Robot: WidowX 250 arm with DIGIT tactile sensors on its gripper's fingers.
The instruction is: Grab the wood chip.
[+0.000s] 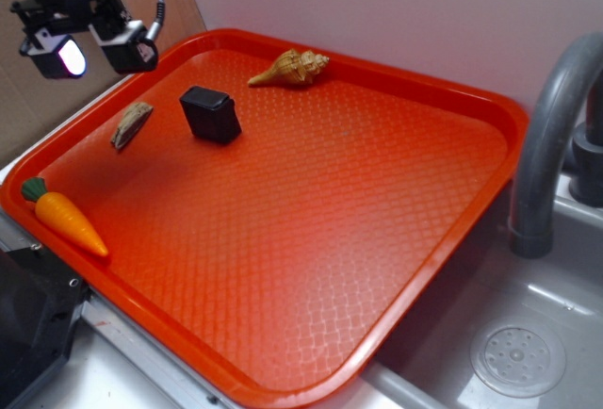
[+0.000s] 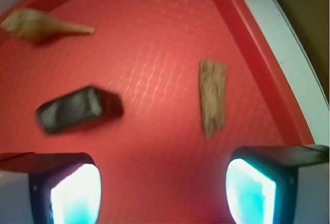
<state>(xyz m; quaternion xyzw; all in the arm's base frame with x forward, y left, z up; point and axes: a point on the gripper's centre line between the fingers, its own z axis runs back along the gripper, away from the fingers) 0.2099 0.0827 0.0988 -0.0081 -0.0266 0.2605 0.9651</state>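
The wood chip (image 1: 131, 124) is a flat grey-tan sliver lying on the red tray (image 1: 377, 211) near its left rim. In the wrist view the wood chip (image 2: 212, 98) lies ahead of my right fingertip (image 2: 250, 193), slightly inward of it. My gripper (image 1: 96, 53) hangs in the air above the tray's left side, near and above the chip. It is open, its fingers wide apart with only bare tray between them (image 2: 162, 195). Nothing is held.
A black block (image 1: 210, 114) sits just right of the chip, a tan spiral seashell (image 1: 290, 68) near the back rim, and an orange toy carrot (image 1: 64, 219) by the front left rim. A grey faucet (image 1: 551, 136) and sink (image 1: 513, 357) stand to the right.
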